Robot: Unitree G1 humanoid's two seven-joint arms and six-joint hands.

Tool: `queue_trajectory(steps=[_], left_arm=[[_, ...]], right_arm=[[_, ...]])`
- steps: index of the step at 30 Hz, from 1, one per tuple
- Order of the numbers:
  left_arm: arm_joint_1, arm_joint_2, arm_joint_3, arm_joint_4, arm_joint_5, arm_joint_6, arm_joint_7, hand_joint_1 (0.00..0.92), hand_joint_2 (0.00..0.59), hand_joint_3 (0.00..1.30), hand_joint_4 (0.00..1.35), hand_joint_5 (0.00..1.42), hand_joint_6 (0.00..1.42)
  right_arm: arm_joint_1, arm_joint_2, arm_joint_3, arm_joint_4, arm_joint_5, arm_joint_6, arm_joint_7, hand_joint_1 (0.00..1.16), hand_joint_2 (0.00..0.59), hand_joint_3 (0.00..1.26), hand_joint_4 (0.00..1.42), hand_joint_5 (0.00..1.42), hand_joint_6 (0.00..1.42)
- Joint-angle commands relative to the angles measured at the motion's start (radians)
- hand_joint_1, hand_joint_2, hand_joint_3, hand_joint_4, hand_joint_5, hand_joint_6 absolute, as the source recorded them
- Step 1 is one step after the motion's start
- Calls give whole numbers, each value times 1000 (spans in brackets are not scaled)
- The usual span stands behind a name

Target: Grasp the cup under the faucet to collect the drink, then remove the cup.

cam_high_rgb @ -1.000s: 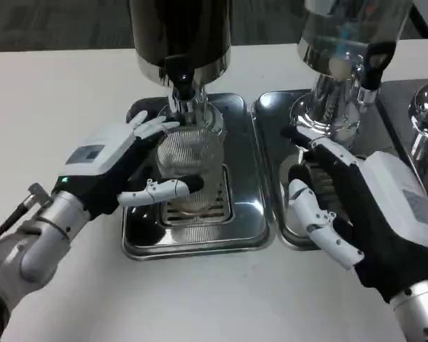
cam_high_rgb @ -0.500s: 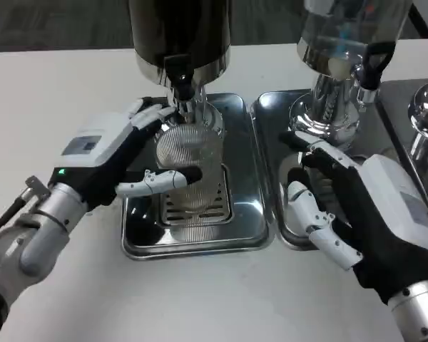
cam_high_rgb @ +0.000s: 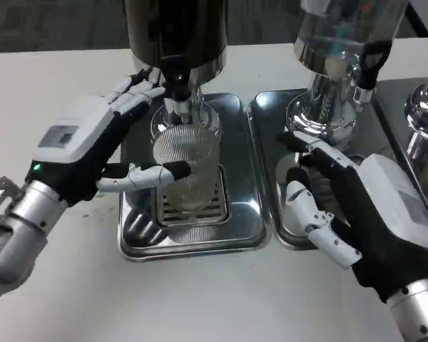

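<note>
1. The cup (cam_high_rgb: 186, 165), a clear ribbed glass, stands upright on the slotted grate of the left drip tray (cam_high_rgb: 244, 214), right under the black faucet (cam_high_rgb: 176, 78) of the dark dispenser (cam_high_rgb: 175, 32).
2. The left hand (cam_high_rgb: 100, 142) is open beside the cup, on its left side: the thumb crosses the front of the glass and the other fingers reach up near the faucet. Looks like it's got no grip on it.
3. The cup's base seems to sit on the grate, though I can't really tell if it's lifted at all.
4. Can't make out any drink level in the cup either, since the ribbing hides it.
5. The right hand (cam_high_rgb: 349, 206) holds nothing; its fingers are spread apart, hovering over the second drip tray (cam_high_rgb: 267, 114), just in front of the chrome base of the clear dispenser (cam_high_rgb: 342, 35).
6. Both trays sit side by side on the white table (cam_high_rgb: 57, 78), edges nearly touching.
</note>
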State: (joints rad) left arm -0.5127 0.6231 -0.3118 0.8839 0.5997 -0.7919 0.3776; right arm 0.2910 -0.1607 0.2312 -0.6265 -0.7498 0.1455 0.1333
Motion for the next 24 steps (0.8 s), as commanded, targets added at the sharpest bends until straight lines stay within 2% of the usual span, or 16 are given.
queue_trajectory(steps=[1,4,8,12,14,17,18,20,24], left_arm=[[80,93,80,-100,-70,-35,-66,50,53,163,0,31,189],[135,136,132,-148,-140,-59,-131,4,45,152,0,47,200],[205,183,210,-201,-290,-101,-248,0,54,168,37,89,222],[246,184,277,-236,-490,-111,-418,0,59,216,112,175,300],[256,171,310,-254,-647,-88,-550,0,61,314,246,311,431],[241,143,356,-282,-913,19,-821,0,73,418,390,462,552],[223,136,372,-286,-1001,90,-938,0,80,422,369,428,538],[166,130,408,-276,-1168,278,-1187,0,84,384,304,305,405],[61,143,452,-212,-1289,539,-1447,0,53,332,226,215,289]], right_arm=[[1,8,-2,9,13,5,-10,49,490,210,197,246,231],[-1,11,-1,13,18,3,-16,50,492,214,202,246,231],[-8,13,-2,23,26,-1,-19,52,494,224,206,255,222],[-23,14,-3,38,41,-5,-23,53,494,227,207,257,218],[-33,16,-2,44,46,-6,-25,53,495,227,207,257,218],[-49,17,-7,55,57,-6,-26,54,495,237,237,277,227],[-52,18,-8,57,62,-6,-26,54,495,243,254,289,229],[-59,18,-10,66,72,-5,-27,62,491,256,282,308,231],[-73,20,-8,84,84,-7,-30,74,490,259,300,323,244]])
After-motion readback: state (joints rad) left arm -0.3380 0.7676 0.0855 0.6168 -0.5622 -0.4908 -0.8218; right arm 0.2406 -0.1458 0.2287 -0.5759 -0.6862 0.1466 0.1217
